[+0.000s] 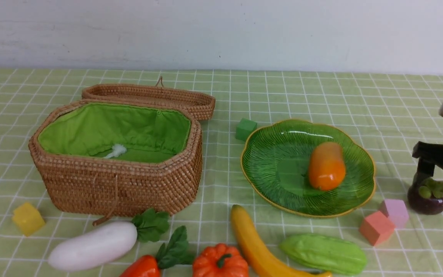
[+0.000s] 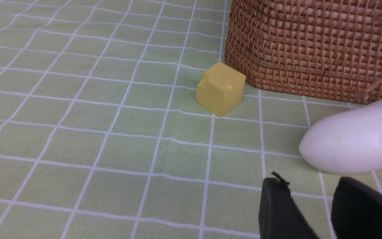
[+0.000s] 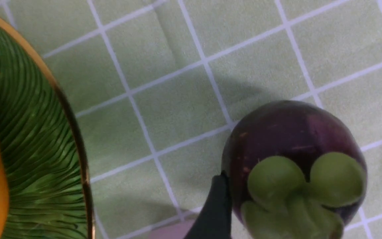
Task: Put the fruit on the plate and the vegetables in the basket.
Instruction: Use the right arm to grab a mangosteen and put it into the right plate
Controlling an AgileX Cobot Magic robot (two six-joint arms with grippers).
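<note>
Front view of a checked table. Nearest, a radish, carrot, pumpkin, banana and gourd are lying in a row, unsorted. Farther back, at four o'clock from the plate, the right gripper is straddling the mangosteen, its claw spread wide and not squeezing. A mango is resting on the plate. At nine o'clock the basket is sitting open. The left gripper is hovering by the radish tip, its claw partly apart and empty. Grasping the mangosteen seems to be the step in hand. Next comes closing, lifting and carrying it toward ten o'clock.
</note>
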